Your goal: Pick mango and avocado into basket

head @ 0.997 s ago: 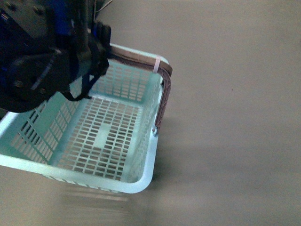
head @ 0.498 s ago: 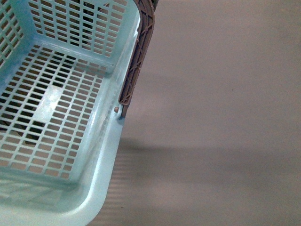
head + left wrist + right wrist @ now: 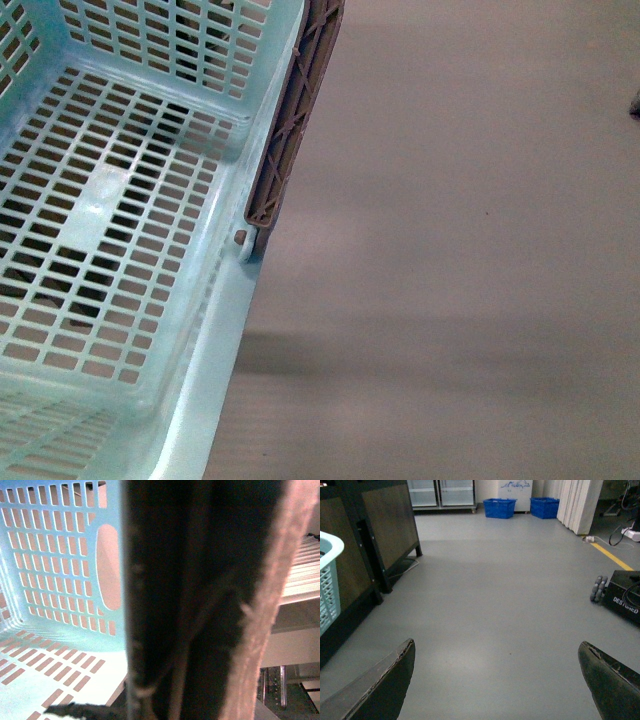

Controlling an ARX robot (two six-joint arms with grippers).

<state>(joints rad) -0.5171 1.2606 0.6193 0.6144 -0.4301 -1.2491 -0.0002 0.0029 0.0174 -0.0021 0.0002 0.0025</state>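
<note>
The pale teal basket [image 3: 225, 330] fills the left of the front view, its slotted floor bare, with the brown-grey handle [image 3: 295, 120] along its right rim. In the left wrist view that handle [image 3: 200, 605] is a dark blurred band very close up. My left gripper is shut on it, but its fingers cannot be told apart. The basket's teal wall [image 3: 60, 570] shows behind. My right gripper [image 3: 496, 645] hangs open over bare grey floor, holding nothing. A corner of the basket [image 3: 327, 580] shows beside it. The mango and the avocado are out of view.
Grey floor [image 3: 480, 250] lies to the right of the basket. The right wrist view shows a dark wooden counter [image 3: 385, 525], two blue crates [image 3: 500, 507] far off, a black wheeled box [image 3: 622, 597] and a yellow floor line [image 3: 612, 555].
The basket has come much closer to the front camera and now fills its left side. My left arm, seen on the handle earlier, is out of that view.
</note>
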